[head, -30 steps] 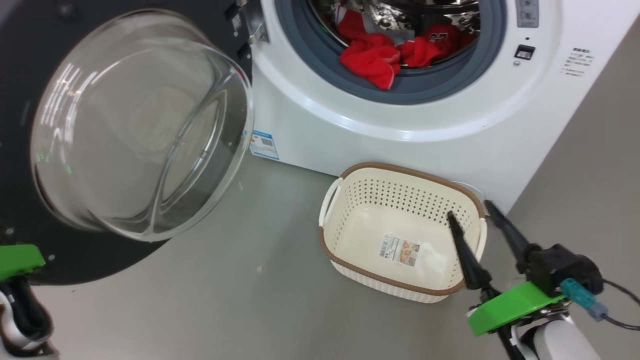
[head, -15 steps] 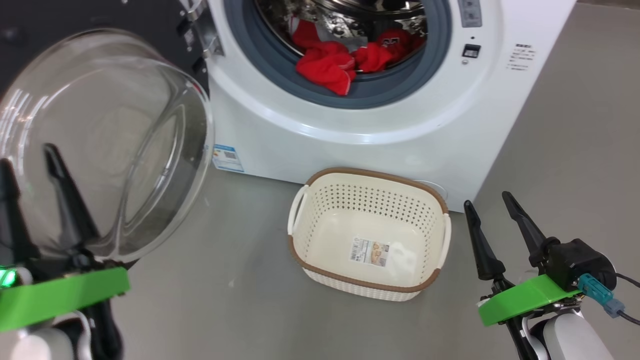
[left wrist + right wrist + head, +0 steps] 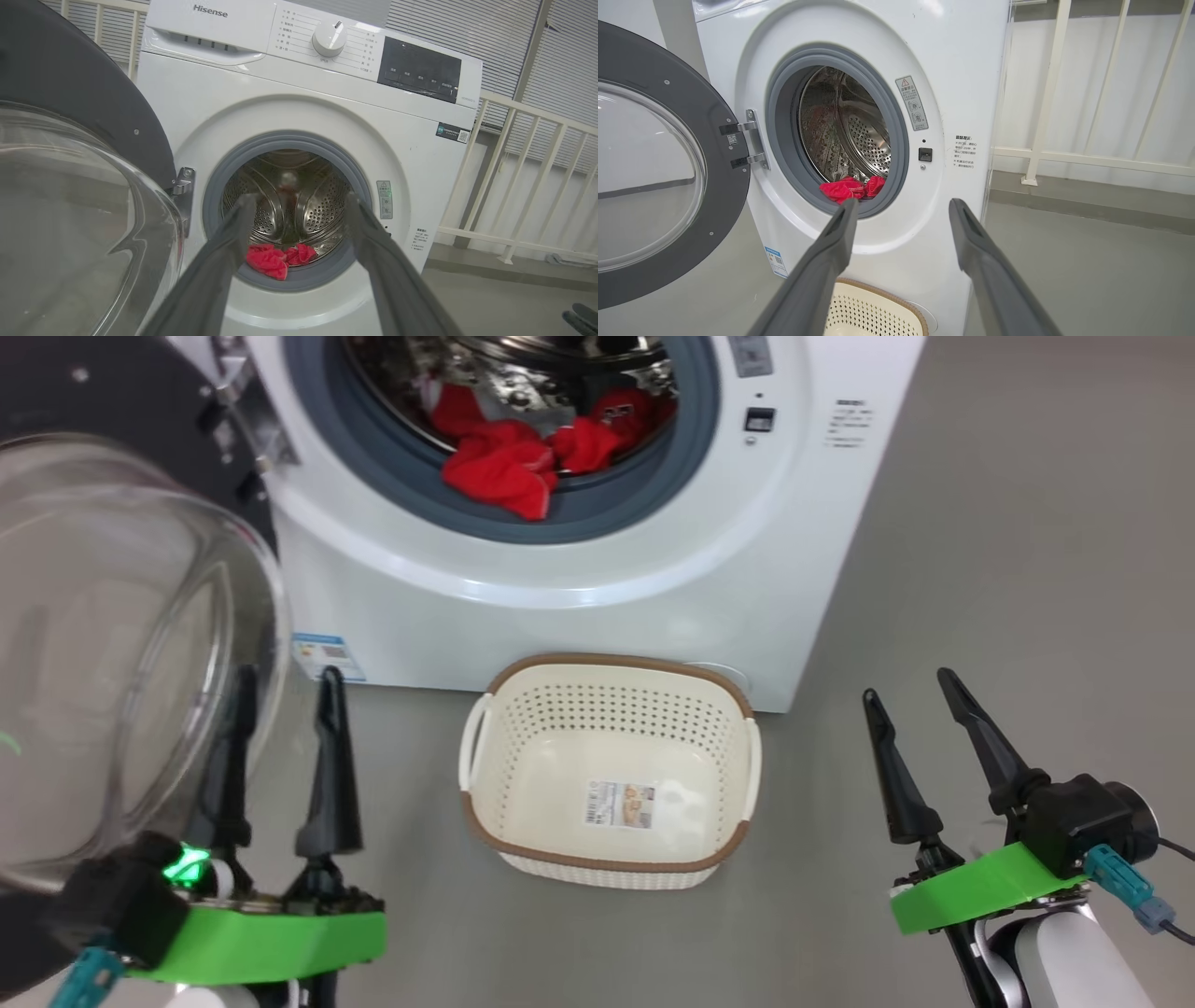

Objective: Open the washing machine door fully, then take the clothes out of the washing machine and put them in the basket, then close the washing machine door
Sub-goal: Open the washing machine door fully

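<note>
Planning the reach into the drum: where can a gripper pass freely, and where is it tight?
Free: the drum opening above the clothes, and bare floor between the basket and the right gripper. Tight: the left gripper sits close beside the washing machine door.

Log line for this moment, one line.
washing machine door open | clothes inside washing machine | basket empty | left end effector open, empty | right end effector open, empty
</note>
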